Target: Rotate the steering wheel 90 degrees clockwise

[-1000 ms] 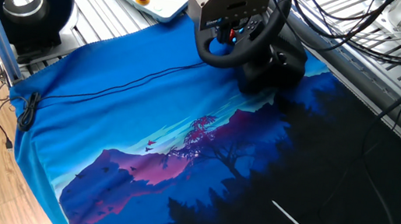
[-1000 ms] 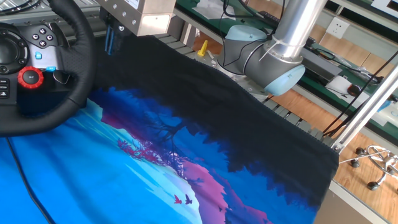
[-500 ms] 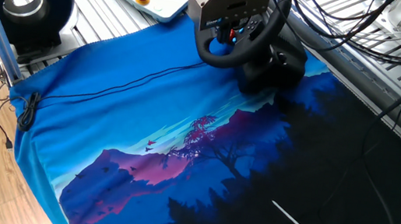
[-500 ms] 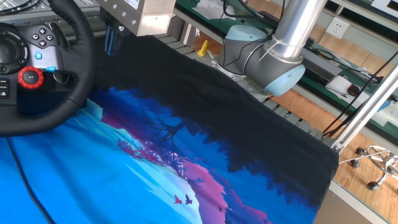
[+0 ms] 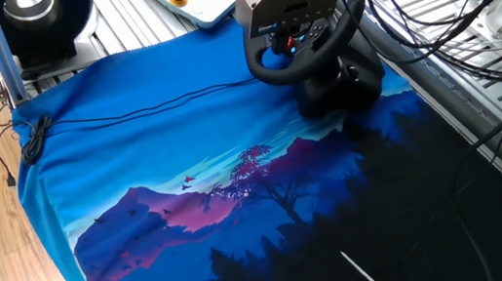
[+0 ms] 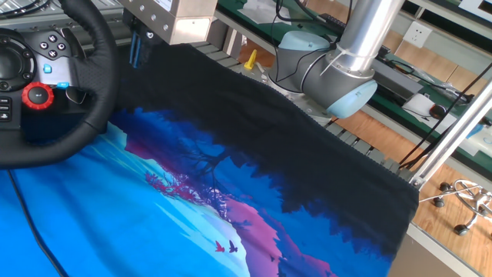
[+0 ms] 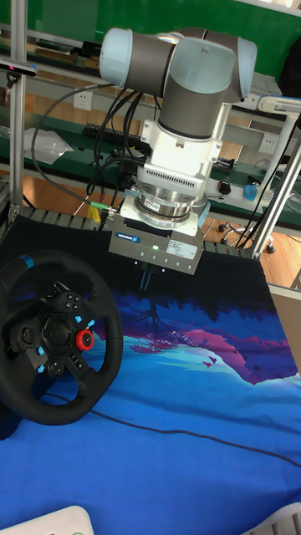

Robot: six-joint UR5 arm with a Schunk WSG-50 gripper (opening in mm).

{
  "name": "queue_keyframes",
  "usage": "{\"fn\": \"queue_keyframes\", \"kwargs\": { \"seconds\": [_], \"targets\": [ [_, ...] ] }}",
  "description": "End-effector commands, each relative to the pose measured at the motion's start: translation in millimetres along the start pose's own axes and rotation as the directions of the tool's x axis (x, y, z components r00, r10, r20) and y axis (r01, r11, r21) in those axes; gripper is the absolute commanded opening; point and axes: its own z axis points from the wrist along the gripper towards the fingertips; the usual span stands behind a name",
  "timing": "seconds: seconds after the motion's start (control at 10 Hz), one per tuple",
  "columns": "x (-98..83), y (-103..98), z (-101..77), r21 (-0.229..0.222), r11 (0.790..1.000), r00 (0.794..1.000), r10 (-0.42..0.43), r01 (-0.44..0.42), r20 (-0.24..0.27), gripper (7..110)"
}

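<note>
At the left of the tall fixed view, the steering wheel (image 7: 57, 335) is seen standing on its black base, its face tilted up, with the red button at the hub and a blue stripe at the upper left of the rim. It rests at the far edge of a blue and purple printed cloth (image 7: 192, 418) spread over the table.

Just right of the wheel, toward the middle of that frame, the gripper (image 7: 148, 277) is held above the cloth, beside the rim but apart from it; no contact with the wheel is shown. The step in hand is judged to be the approach, with the turn not yet begun. For the next move, the fingers would need to be carried left to the rim and closed on it, then swept along an arc about the hub.

The fingers (image 6: 136, 48) are seen as a narrow blue-dark pair below the grey body, set close together with nothing between them. Whether a slight gap is left cannot be told.

Beyond the cloth, a black ring-shaped device (image 5: 27, 1) is seen at upper left of one fixed view.
</note>
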Motion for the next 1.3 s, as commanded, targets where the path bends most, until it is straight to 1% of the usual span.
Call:
{"fn": "queue_keyframes", "kwargs": {
  "seconds": [0.0, 0.6, 0.8, 1.1, 1.2],
  "targets": [
    [-0.3, 2.5, -0.8, -0.012, 1.000, 1.000, 0.002, -0.002, 0.001, 7],
    [-0.1, 1.3, -0.5, -0.008, 1.000, 1.000, 0.002, -0.002, 0.000, 7],
    [-2.0, -2.3, -2.0, -0.005, 1.000, 1.000, -0.004, 0.004, 0.011, 7],
    [-5.9, 1.0, -1.6, -0.019, 1.000, 1.000, -0.003, 0.004, 0.026, 7],
    [-5.8, 0.9, -2.1, -0.016, 1.000, 1.000, -0.004, 0.004, 0.025, 7]
  ]
}}
